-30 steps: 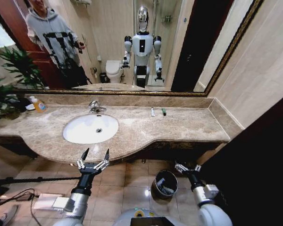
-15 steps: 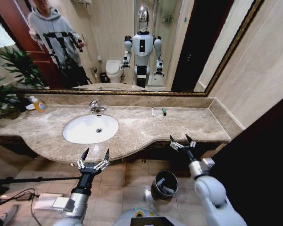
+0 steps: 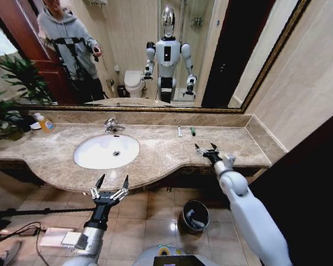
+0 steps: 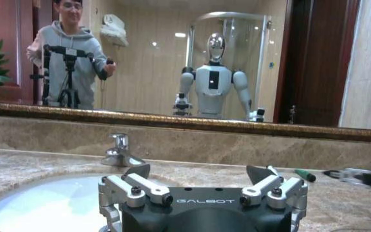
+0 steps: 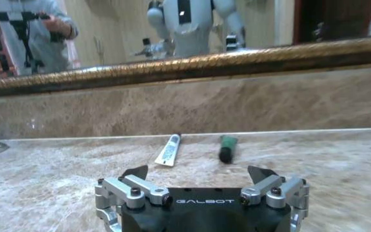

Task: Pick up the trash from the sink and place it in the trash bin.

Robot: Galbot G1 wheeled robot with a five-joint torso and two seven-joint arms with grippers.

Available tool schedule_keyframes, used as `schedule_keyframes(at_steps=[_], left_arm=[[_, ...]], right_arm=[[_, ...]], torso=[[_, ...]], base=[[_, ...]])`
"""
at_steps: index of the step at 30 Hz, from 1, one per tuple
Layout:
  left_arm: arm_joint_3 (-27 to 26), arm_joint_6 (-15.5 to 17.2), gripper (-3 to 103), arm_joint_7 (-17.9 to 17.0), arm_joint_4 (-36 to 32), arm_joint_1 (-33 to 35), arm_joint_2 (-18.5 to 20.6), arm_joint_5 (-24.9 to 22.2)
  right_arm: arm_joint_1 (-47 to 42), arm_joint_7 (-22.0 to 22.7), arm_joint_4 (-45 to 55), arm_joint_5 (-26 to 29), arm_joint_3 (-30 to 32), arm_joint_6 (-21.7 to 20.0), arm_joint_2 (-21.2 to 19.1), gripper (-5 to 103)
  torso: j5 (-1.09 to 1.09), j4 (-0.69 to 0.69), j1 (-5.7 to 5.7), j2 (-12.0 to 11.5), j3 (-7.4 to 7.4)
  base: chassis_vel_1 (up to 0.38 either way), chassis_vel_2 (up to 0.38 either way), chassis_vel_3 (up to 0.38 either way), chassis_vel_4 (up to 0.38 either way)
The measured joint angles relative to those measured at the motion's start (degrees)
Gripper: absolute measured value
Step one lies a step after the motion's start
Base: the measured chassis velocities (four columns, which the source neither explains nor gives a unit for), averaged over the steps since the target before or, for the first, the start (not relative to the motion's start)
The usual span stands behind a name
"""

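Right gripper (image 3: 206,148) — fingers apart — over the tabletop (image 3: 155,152), near white tube (image 3: 180,131) and green tube (image 3: 192,131); left gripper (image 3: 110,184) fingers apart, before the sink (image 3: 106,151).

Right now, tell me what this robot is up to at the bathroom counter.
It is clearing small toiletry trash into the trash bin on the floor, which already holds some pieces. The right gripper is open and empty over the marble countertop, facing the two items left by the back wall: a white tube and a dark green tube. The left gripper hangs open in front of the counter edge, below the sink, whose basin looks bare.
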Motion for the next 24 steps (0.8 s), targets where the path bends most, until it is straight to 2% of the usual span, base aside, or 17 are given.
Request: schedule_keyframes(at_steps=[1,9,18,24], left_arm=[[0.0,0.0,100,0.0,0.0,0.0,0.0,0.0],[0.0,0.0,100,0.0,0.0,0.0,0.0,0.0],[0.0,0.0,100,0.0,0.0,0.0,0.0,0.0],[0.0,0.0,100,0.0,0.0,0.0,0.0,0.0]], right_arm=[[3.5,0.0,-3.8,-0.3,-2.0,0.6,0.7,100],[13.2,-0.4,-15.3,-4.1,-6.2,3.2,4.4,100],[18.3,-0.8,-25.8,-6.4,-5.4,5.7,8.3,100],[19.9,-1.0,-29.1,-7.6,-4.5,6.4,8.9,100]], torso=[[-0.02,0.0,0.0,0.0,0.0],[-0.02,0.0,0.0,0.0,-0.01],[-0.01,0.0,-0.01,0.0,0.0],[0.0,0.01,-0.01,0.0,-0.01]], base=[[0.0,0.0,0.0,0.0],[0.0,0.0,0.0,0.0],[0.0,0.0,0.0,0.0],[0.0,0.0,0.0,0.0]])
